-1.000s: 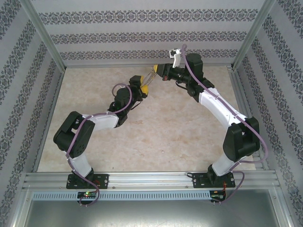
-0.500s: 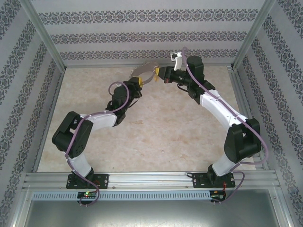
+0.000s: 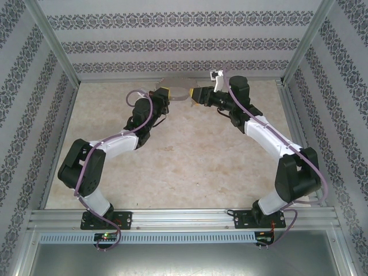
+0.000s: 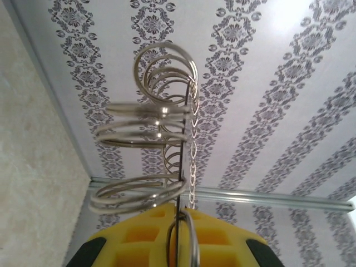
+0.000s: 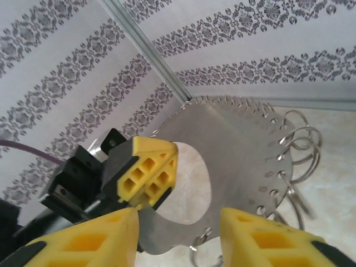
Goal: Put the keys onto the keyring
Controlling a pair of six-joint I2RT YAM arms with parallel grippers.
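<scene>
I'm seeing the left gripper (image 5: 147,172) pinching the keyring (image 5: 233,144) by its inner rim, upper middle of the overhead view. The right gripper (image 5: 178,239) is hanging half-open just right of it. One thin pinch is risking it swivelling or slipping.

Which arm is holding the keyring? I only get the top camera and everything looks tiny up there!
Observer: The left one. In the right wrist view, the left jaws' yellow pads pinch the keyring at the rim of its big middle hole.
Operator: What about my right jaws?
Observer: Open. Their pads stand wide apart, with the keyring's lower edge in the gap.
Operator: Is anything hanging on it?
Observer: Yes, several wire split rings are threaded through little holes along its outer edge.
</scene>
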